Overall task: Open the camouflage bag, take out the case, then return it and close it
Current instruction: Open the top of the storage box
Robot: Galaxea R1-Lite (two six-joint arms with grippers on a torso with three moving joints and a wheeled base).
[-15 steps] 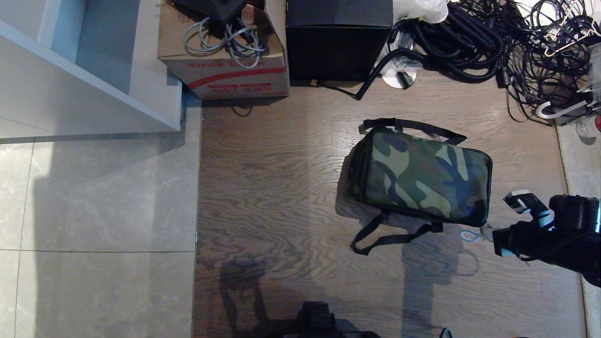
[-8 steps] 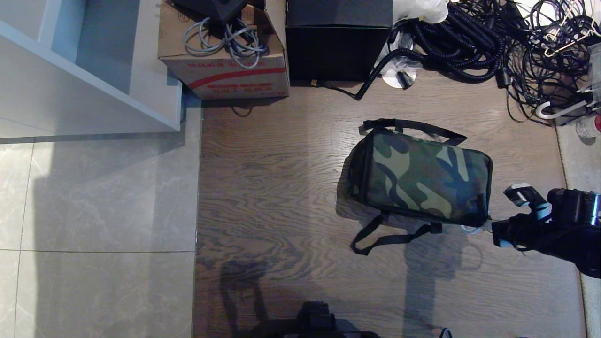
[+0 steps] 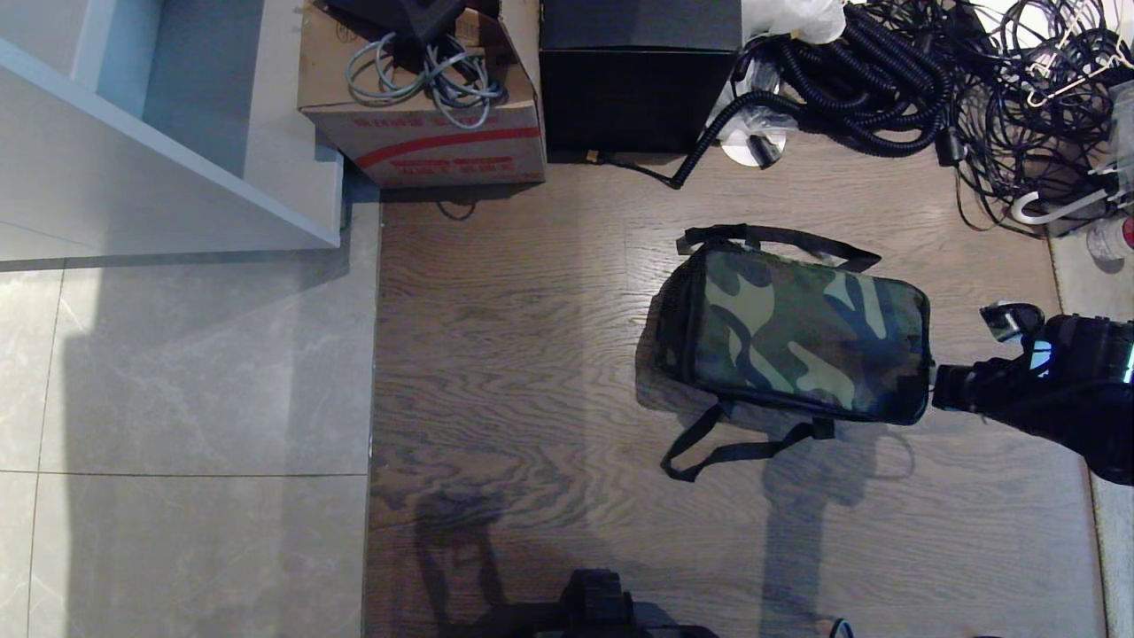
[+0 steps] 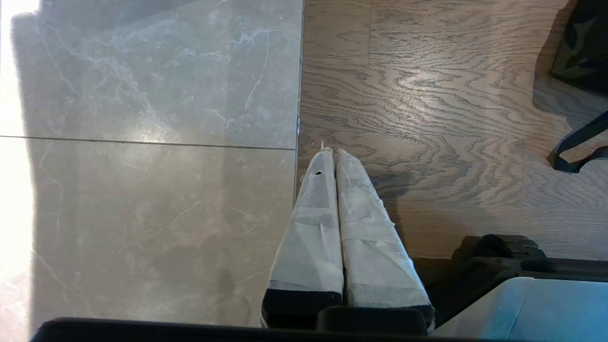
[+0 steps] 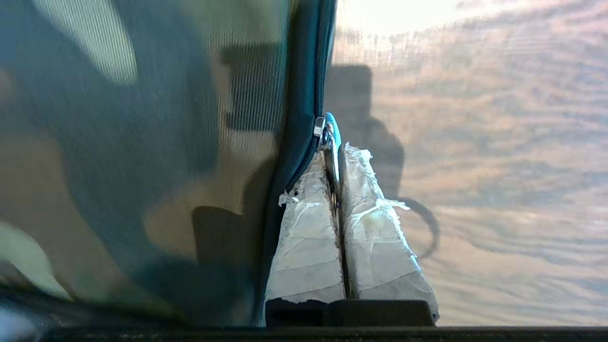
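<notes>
With the right gripper [image 5: 336, 164] pinched tight on the pull [image 5: 331, 137], run it steadily along the bag [image 3: 797, 332] seam, never yanking outward.

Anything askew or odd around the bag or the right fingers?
Nothing damaged or spilled. The camouflage bag lies skewed to the floorboards, one black strap trailing loose on the wood. The right gripper is shut on the zipper pull at the bag's edge, as intended. Tangled cables crowd the floor beyond the bag.

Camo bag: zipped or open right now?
Looks zipped: the camouflage bag shows no gap; right gripper is shut on its zipper pull.
</notes>
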